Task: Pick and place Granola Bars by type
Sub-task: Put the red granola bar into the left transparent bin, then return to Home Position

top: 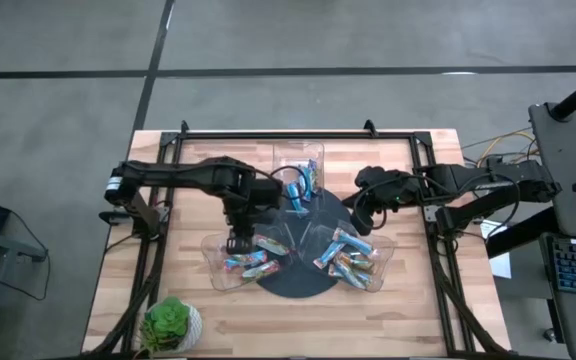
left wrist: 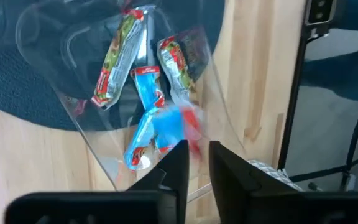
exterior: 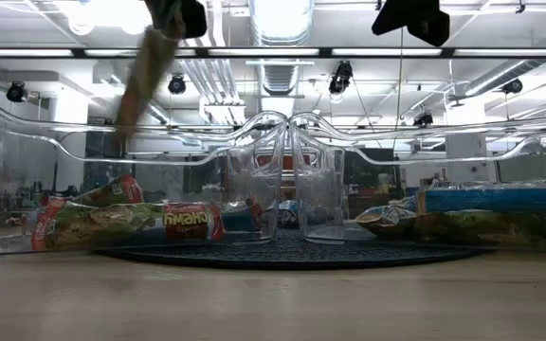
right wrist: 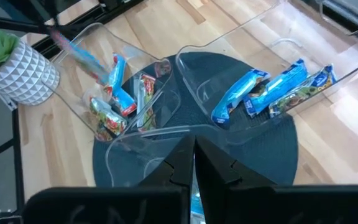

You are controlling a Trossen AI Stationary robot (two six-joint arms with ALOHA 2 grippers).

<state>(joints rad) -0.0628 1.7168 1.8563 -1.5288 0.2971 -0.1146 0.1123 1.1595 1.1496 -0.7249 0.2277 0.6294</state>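
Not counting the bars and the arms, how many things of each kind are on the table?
Clear trays: 3
Dark round mat: 1
Potted plant: 1
Total: 5

Glossy foil-like wrappers on the granola bars; clear, smooth plastic trays; matt black textured mat; pale wood-grain table; matt black gripper fingers.
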